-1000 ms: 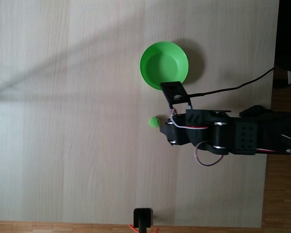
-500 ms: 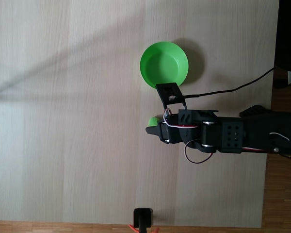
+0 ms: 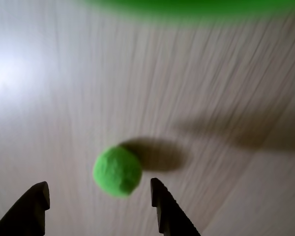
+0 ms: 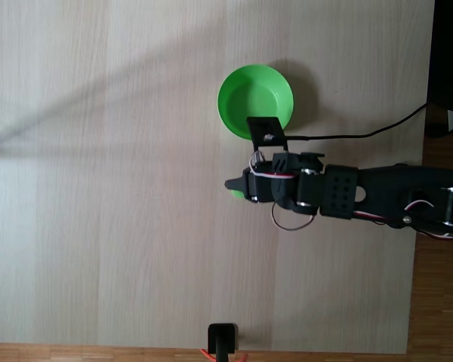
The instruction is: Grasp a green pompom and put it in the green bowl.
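**Jaws straddling the pompom, grasp not yet made**

Jaws stood apart when we looked through the wrist view: two dark fingertips (image 3: 160, 196) rose from the bottom edge, and the gripper (image 3: 98, 192) had nothing clamped between them. We saw the green pompom (image 3: 117, 171) lying on the desk (image 3: 49, 98) just beyond the tips, nearer the right-hand one than the left, with its shadow thrown to the right. It sat off-centre in the gap, and we judged that the first risk: if the jaws closed from there, the right tip could meet the ball first and nudge it sideways or roll it out forward, since it was light, round and fuzzy on a smooth wood-grain surface. We also judged that the tips had not reached far enough around the ball; closing short could pinch only its near edge and squeeze it away.

From the fixed view, the gripper (image 4: 234, 187) hid nearly all of the pompom (image 4: 235, 194), only a sliver of green showing at the tip, so we could not judge height above the desk from there. Pressing too low could scrape the tips on the desk.

Farther off stood the green bowl (image 4: 234, 98), empty and close beside the arm's camera bracket (image 4: 266, 130). We thought a careless swing toward the bowl could knock its rim and shift it.
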Robot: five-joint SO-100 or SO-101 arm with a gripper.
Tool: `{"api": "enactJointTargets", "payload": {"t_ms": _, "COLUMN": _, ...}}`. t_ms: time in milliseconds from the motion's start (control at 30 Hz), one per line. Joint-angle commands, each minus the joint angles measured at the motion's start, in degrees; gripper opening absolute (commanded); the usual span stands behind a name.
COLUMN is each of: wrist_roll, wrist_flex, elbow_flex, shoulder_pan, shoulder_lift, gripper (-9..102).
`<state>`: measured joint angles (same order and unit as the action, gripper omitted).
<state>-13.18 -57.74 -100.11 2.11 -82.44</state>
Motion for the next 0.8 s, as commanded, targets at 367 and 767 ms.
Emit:
{"api": "enactJointTargets", "payload": {"t_ms": 367, "wrist_roll": -0.44, "wrist_flex": 0.35, "elbow_flex": 3.87, "shoulder_pan": -2.55, "shoulder_lift": 3.60, "gripper": 25}}
{"api": "enactJointTargets", "payload": {"t_ms": 767, "wrist_roll": -0.44, "wrist_flex": -0.35, "elbow_flex": 6.33, "shoulder_pan": -3.34, "shoulder_lift": 5.89, "gripper": 25}}
